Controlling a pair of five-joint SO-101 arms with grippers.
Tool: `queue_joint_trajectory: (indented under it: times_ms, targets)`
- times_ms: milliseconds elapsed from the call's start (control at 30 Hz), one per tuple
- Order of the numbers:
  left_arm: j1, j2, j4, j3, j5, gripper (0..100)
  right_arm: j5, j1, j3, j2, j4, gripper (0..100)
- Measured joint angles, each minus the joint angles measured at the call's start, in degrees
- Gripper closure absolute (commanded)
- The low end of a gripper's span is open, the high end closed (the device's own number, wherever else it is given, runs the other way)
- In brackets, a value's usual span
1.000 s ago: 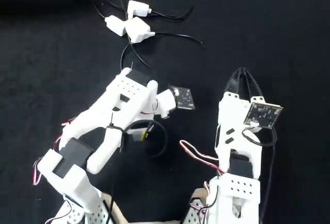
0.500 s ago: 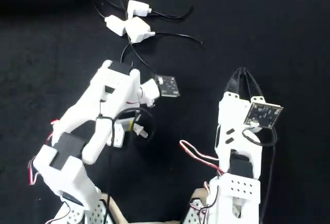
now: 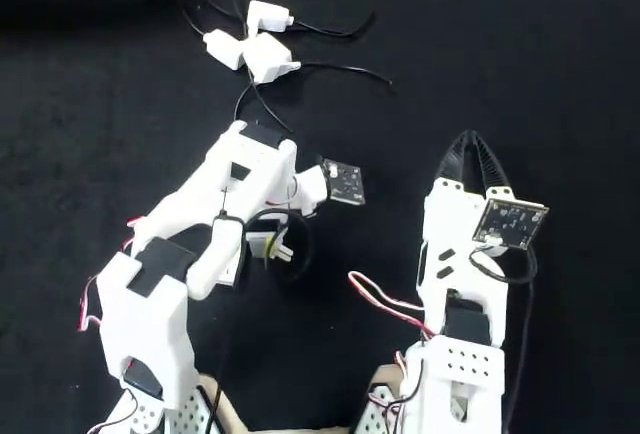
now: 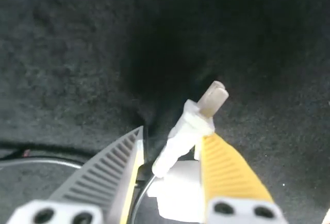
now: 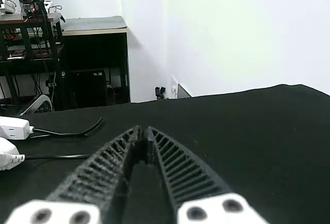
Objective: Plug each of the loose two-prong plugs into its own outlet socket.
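A white two-prong plug (image 4: 192, 122) sits between the grey and yellow fingers of my left gripper (image 4: 172, 136), prongs (image 4: 213, 96) pointing out over the black cloth. In the high view this gripper (image 3: 272, 246) hangs under the left arm's wrist near the table's front middle, part open around the plug (image 3: 278, 249). Three white corded blocks (image 3: 250, 46) lie clustered at the back of the table, far from both grippers. My right gripper (image 3: 470, 150), black-fingered, is shut on nothing right of centre; its fingertips (image 5: 143, 140) are pressed together.
Black cords (image 3: 330, 72) trail from the white blocks across the back of the cloth. Two of the blocks (image 5: 11, 128) appear far off in the right wrist view. A dark desk (image 5: 77, 53) and a white wall stand beyond the table.
The left arm swung left and back, then returned right toward the centre. The right arm has stayed still.
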State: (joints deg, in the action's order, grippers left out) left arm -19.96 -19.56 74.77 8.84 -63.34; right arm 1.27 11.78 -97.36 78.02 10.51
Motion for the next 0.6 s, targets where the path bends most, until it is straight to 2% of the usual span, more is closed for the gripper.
queue_joint_trajectory:
  times_ms: [200,467,600]
  targets:
    - [-0.09,-0.53,0.35,0.00,-0.53,97,0.00,0.00,0.00,0.00,0.00,98.5]
    - [0.00,-0.53,0.53,0.00,-0.53,97,0.00,0.00,0.00,0.00,0.00,98.5]
    - [0.09,-0.62,3.87,-2.29,-0.53,97,0.00,0.00,0.00,0.00,0.00,98.5]
